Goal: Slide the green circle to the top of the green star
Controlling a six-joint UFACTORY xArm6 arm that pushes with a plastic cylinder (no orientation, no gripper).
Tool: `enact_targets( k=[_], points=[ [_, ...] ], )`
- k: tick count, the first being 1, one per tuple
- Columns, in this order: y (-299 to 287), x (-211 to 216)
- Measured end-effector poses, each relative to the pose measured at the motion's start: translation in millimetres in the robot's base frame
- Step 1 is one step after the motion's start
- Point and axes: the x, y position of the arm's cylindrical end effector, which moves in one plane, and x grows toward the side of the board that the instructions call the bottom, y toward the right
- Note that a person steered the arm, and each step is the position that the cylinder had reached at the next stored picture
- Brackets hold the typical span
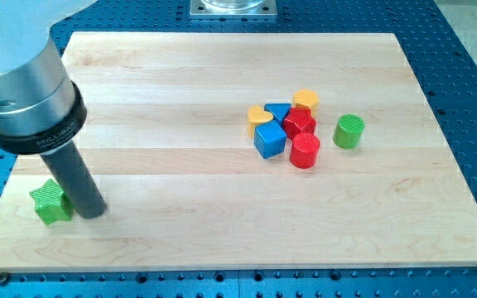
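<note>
The green circle (349,131), a short green cylinder, stands right of centre on the wooden board (180,240), just right of a cluster of blocks. The green star (51,201) lies near the board's bottom-left corner. My tip (91,211) rests on the board right beside the green star, touching or almost touching its right side. The rod rises up and to the left into the large grey arm body (23,83). The tip is far to the left of the green circle.
A tight cluster sits left of the green circle: a yellow heart (260,116), a blue triangle (277,110), a yellow block (305,100), a red star-like block (300,123), a blue cube (269,139) and a red cylinder (305,151). Blue perforated table surrounds the board.
</note>
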Motion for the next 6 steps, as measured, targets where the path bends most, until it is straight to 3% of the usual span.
enact_targets(
  k=[1,3,4,5,6],
  points=[
    [66.6,14.6],
    [264.3,-16.8],
    [326.5,-46.4],
    [373.2,-106.3],
    [397.6,-130.3]
  ],
)
